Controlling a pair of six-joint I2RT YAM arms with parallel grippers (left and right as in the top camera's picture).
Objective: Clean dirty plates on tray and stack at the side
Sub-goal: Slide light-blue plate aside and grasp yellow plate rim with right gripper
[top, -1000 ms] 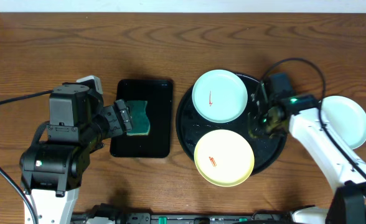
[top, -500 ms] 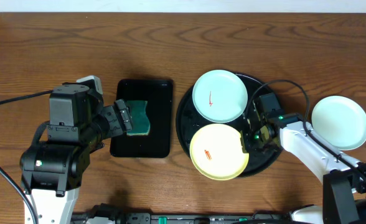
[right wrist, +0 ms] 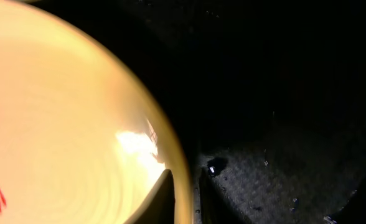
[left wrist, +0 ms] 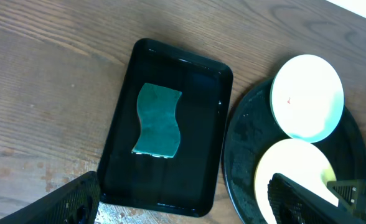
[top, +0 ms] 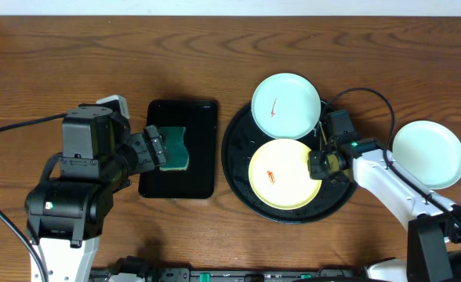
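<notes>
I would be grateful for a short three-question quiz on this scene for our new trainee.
1. True or false: the green sponge lies in the rectangular tray.
2. Which plate sits off the round tray, on the table? A yellow, B mint, C pale blue.
3. Fill in: the right gripper holds the rim of the ____ plate.

Key: 1 true. 2 C, the pale blue plate. 3 yellow; the yellow plate.
</notes>
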